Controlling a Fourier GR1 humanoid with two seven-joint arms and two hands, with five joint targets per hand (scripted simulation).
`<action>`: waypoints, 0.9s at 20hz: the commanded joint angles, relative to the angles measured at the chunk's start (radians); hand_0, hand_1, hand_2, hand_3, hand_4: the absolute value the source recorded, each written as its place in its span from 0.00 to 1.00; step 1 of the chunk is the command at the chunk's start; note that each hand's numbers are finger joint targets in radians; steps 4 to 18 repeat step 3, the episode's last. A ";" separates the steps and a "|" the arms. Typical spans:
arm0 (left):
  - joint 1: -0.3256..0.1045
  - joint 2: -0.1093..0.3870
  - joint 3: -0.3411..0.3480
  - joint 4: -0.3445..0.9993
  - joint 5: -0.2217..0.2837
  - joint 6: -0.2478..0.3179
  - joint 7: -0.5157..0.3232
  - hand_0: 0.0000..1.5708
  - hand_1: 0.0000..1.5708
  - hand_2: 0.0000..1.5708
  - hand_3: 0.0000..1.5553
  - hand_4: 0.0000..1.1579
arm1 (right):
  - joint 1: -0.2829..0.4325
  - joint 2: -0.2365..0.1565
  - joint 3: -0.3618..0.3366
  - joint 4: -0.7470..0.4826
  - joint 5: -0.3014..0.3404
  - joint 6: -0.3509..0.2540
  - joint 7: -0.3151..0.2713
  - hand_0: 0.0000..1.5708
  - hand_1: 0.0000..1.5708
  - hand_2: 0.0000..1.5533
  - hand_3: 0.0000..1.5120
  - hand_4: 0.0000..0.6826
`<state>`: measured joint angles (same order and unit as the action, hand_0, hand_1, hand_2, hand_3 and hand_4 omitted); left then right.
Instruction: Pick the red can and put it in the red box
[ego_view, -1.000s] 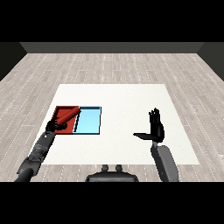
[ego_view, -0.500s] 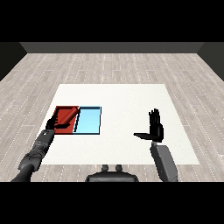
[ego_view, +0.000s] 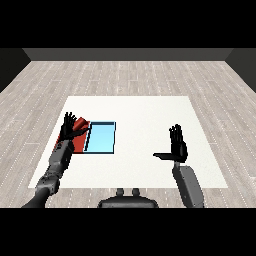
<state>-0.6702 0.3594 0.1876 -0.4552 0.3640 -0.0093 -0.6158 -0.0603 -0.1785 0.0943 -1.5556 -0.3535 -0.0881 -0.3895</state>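
Fingers of the left hand (ego_view: 70, 128) are spreading straight above the red tray (ego_view: 80, 140), hiding most of it, perhaps releasing there; part of the red can is showing by them. Beside it the blue tray (ego_view: 101, 138) is lying bare. Right hand (ego_view: 176, 146) is hanging spread, grasping nothing.

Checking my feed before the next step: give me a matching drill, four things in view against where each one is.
Things:
1. left hand
2. right hand
3. red tray
4. light blue tray

Places:
A. right part of the table, apart from both trays
B. leftmost tray, partly hidden by a hand
C. over the red tray, fingers straight
D. just right of the red tray

Pairs: 1-C, 2-A, 3-B, 4-D
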 joint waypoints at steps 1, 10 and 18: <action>0.058 -0.122 0.008 -0.162 0.074 -0.150 -0.123 0.00 0.00 0.00 0.00 0.00 | -0.010 -0.013 0.004 0.011 0.010 0.026 -0.021 0.00 0.00 0.00 0.00 0.00; 0.134 -0.144 -0.034 -0.271 0.056 -0.129 -0.130 0.00 0.00 0.00 0.00 0.00 | 0.025 -0.016 0.037 -0.004 0.039 0.033 -0.025 0.00 0.00 0.00 0.00 0.00; 0.134 -0.144 -0.034 -0.271 0.056 -0.129 -0.130 0.00 0.00 0.00 0.00 0.00 | 0.025 -0.016 0.037 -0.004 0.039 0.033 -0.025 0.00 0.00 0.00 0.00 0.00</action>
